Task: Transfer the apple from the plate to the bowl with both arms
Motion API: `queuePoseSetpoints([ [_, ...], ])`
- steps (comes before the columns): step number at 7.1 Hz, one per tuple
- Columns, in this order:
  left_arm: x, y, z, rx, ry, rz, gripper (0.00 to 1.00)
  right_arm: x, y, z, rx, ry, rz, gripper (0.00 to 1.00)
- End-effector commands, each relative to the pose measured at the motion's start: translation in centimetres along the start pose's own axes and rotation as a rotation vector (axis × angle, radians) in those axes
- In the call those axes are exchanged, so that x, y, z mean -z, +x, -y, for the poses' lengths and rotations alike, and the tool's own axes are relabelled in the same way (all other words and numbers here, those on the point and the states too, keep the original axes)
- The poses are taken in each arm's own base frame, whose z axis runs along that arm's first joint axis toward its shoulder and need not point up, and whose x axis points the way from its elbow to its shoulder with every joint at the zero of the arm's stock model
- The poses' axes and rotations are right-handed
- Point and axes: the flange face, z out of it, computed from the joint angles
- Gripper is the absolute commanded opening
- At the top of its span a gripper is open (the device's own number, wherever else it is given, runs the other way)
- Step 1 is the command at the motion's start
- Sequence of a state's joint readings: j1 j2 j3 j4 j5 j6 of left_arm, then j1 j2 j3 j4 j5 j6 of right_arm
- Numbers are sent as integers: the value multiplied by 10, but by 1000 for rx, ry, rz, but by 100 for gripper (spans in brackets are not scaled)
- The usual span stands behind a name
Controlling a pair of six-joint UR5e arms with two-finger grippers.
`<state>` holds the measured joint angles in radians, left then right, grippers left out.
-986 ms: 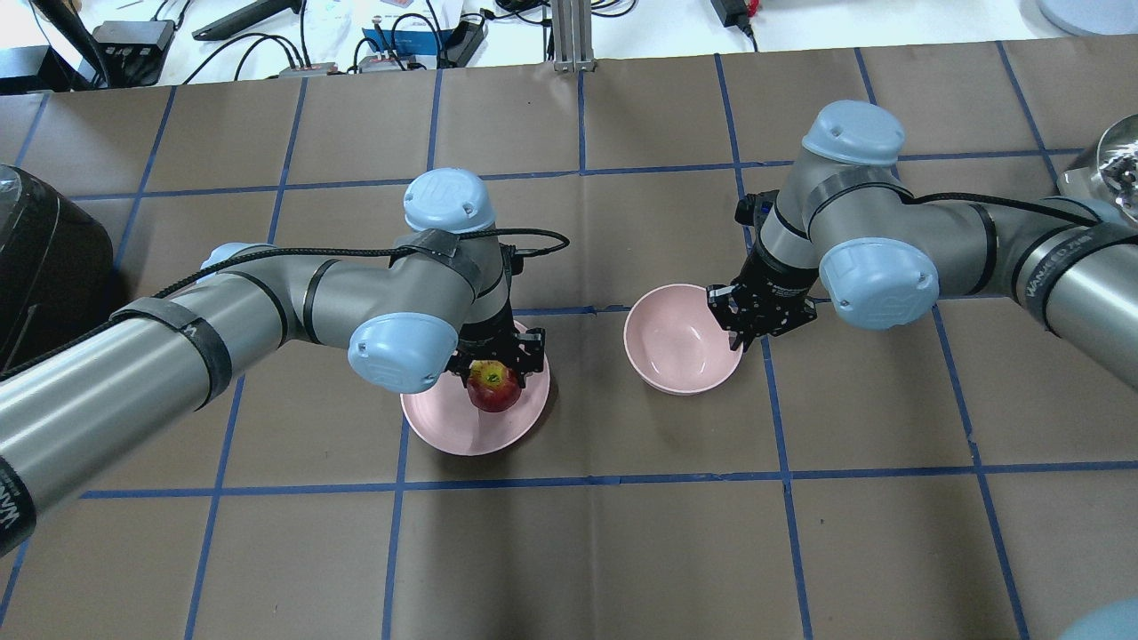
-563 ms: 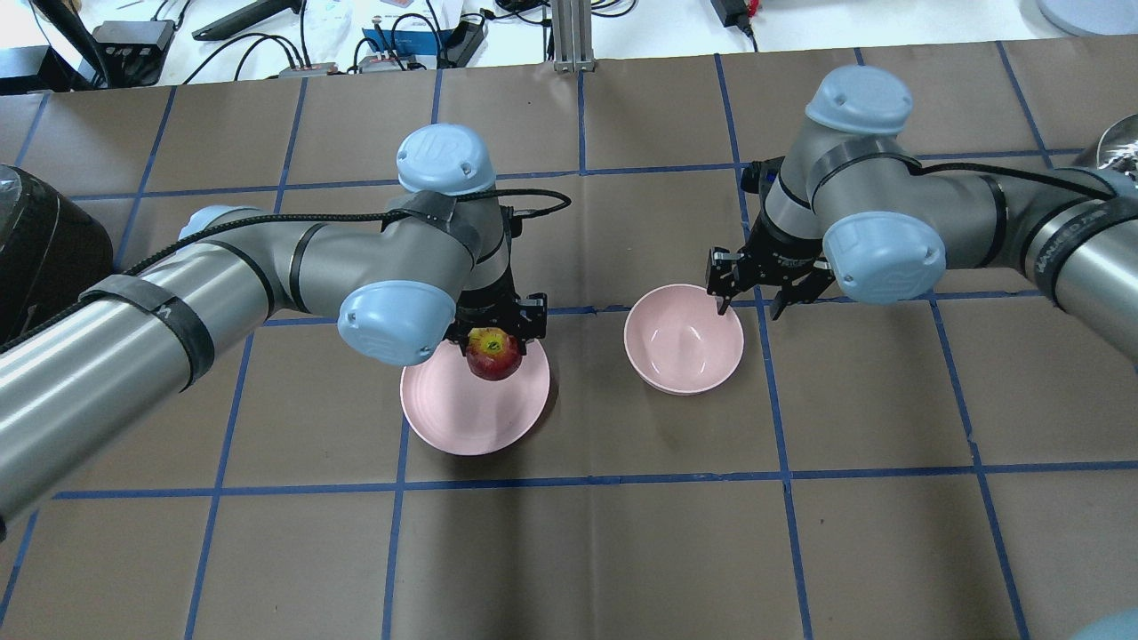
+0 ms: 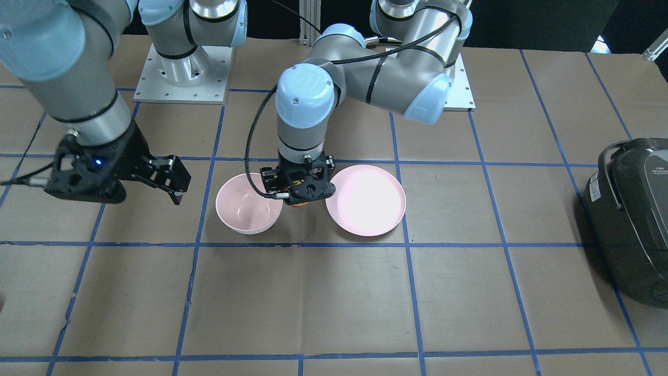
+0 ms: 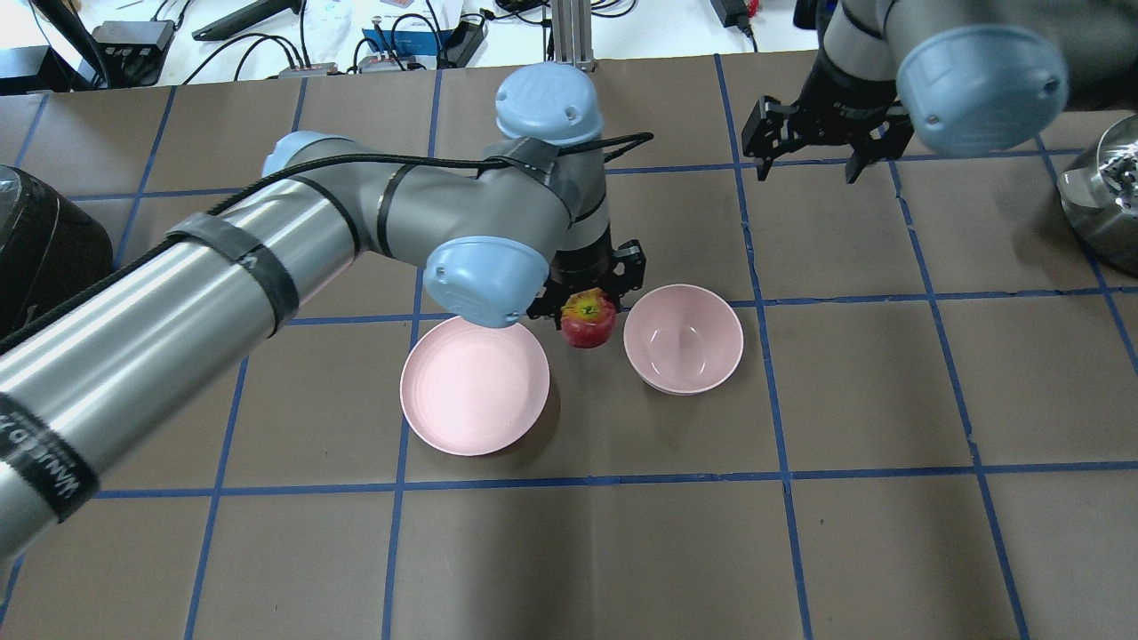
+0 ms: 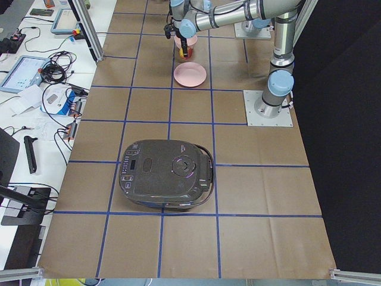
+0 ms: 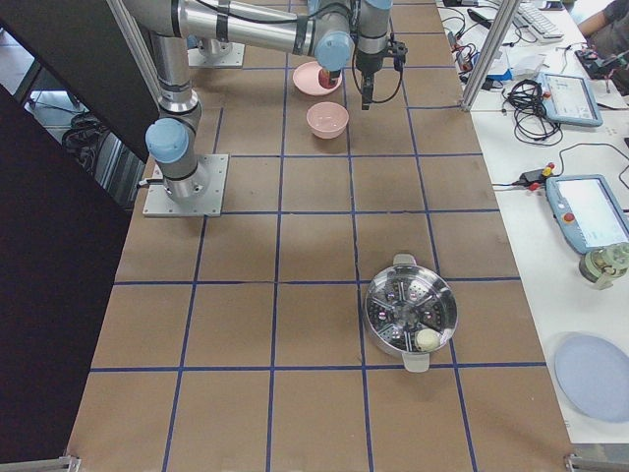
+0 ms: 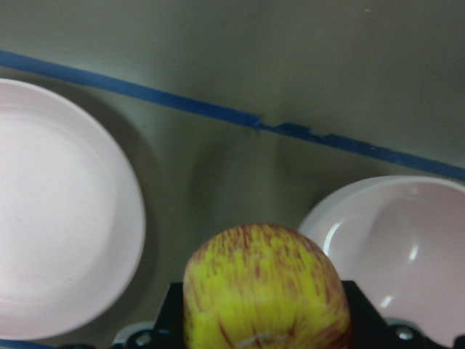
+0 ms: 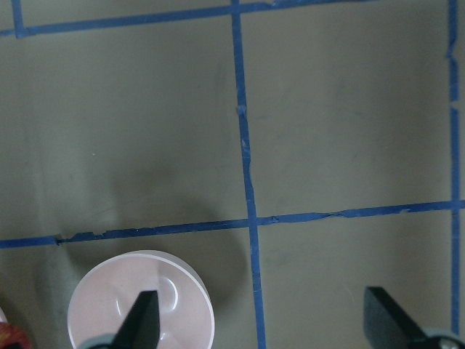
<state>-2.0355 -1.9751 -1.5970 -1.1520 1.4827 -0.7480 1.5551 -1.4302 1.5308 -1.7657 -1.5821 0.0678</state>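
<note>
Between the flat, shallow pale-pink plate point(image 4: 474, 391) and the deep, glossy pale-pink bowl point(image 4: 683, 338), the small red-and-yellow streaked apple point(image 4: 588, 319) hangs above the brown paper-covered bench point(image 4: 622, 533) — clamped in the black left gripper point(image 4: 588, 309), fingers tight on its sides. To finish well, I'd carry it sideways until centred over the bowl, lower it inside the rim, then release so it cannot bounce out. The black right gripper point(image 4: 806, 172), fingers spread and empty, hangs well apart from the bowl — no obstruction.

Silver-grey tubular arms point(image 4: 160, 284) with round light-blue joint caps point(image 4: 484, 280), black lettered bands point(image 4: 40, 453), a looping black cable point(image 3: 253, 133), and screw-dotted square baseplates point(image 3: 151, 89).
</note>
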Motion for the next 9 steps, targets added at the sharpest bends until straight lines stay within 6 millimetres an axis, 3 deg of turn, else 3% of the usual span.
queuePoseSetpoints([
  [1, -33, 54, -28, 74, 11, -66, 18, 51, 13, -18, -13, 62, -43, 100],
  [3, -53, 54, -32, 68, -56, -74, 20, 22, 39, -21, -52, -7, -88, 100],
  [4, -60, 54, -31, 63, -60, -65, 56, 16, 47, -23, -48, -22, -101, 100],
  [5, -58, 55, -31, 60, -59, -69, 100, 15, 63, -21, -39, -28, -113, 100],
  [8, -19, 43, -26, -17, -24, -91, 100, 14, 67, -20, -45, -32, -107, 100],
  [9, 26, 19, -11, -38, 1, -82, 100, 14, 66, -21, -45, -32, -102, 100],
])
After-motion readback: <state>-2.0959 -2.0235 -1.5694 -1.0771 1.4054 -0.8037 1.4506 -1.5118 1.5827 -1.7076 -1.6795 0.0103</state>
